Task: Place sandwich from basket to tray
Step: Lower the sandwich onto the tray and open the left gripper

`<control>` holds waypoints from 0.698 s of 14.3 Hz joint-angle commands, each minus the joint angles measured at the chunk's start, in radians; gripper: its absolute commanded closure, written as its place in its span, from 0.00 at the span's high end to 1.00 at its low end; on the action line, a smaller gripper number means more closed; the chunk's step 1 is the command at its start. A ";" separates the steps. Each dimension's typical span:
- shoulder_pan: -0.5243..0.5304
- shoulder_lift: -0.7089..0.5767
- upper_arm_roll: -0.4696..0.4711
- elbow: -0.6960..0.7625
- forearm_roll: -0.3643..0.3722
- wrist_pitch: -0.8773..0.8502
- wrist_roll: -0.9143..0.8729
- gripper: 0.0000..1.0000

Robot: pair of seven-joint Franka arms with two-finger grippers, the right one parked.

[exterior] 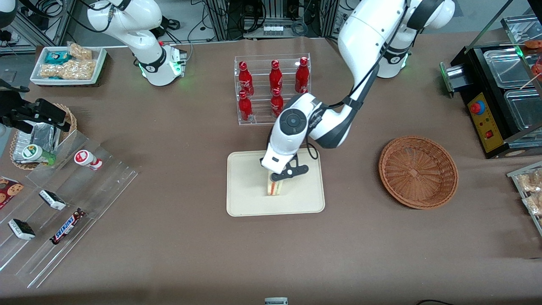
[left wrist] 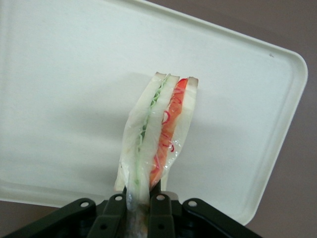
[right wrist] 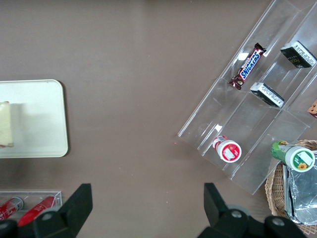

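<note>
Front view shows the gripper (exterior: 277, 180) over the tray (exterior: 247, 199), jaws clamped on the sandwich (exterior: 274, 188), whose lower edge seems to touch or nearly touch it; the basket (exterior: 418, 171) sits empty. Standing on edge, it may topple once released

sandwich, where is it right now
The sandwich stands on edge over the middle of the tray, pinched by the gripper. In the front view the emptied basket lies toward the working arm's end of the table.
</note>
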 commanded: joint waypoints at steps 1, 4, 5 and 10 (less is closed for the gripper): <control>-0.017 0.030 0.018 0.055 0.003 -0.005 0.015 0.03; -0.017 0.035 0.020 0.054 0.005 -0.005 0.015 0.05; -0.017 0.047 0.020 0.054 0.005 -0.005 0.013 0.06; -0.016 0.067 0.024 0.055 0.006 -0.005 0.013 0.43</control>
